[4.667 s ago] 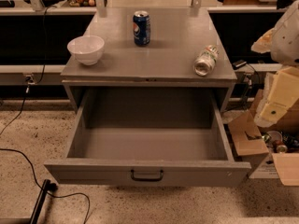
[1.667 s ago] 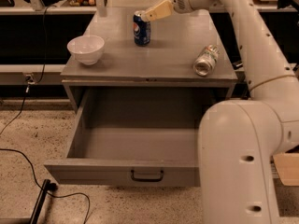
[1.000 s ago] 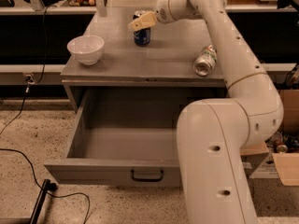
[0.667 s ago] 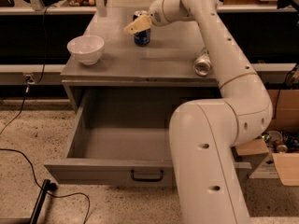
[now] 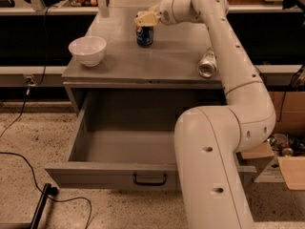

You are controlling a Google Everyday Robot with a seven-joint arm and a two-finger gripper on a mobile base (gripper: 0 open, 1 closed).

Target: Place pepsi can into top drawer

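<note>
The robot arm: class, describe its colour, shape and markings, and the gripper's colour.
The arm is cream-white: thick, smooth, rounded segments dotted with small dark round holes, no cables showing. Its tan gripper is at the top of the dark-blue pepsi can on the grey cabinet top.

The white arm (image 5: 238, 80) rises from the lower right, bends and stretches far forward, with its end effector (image 5: 146, 19) pointing left at the top centre.
</note>
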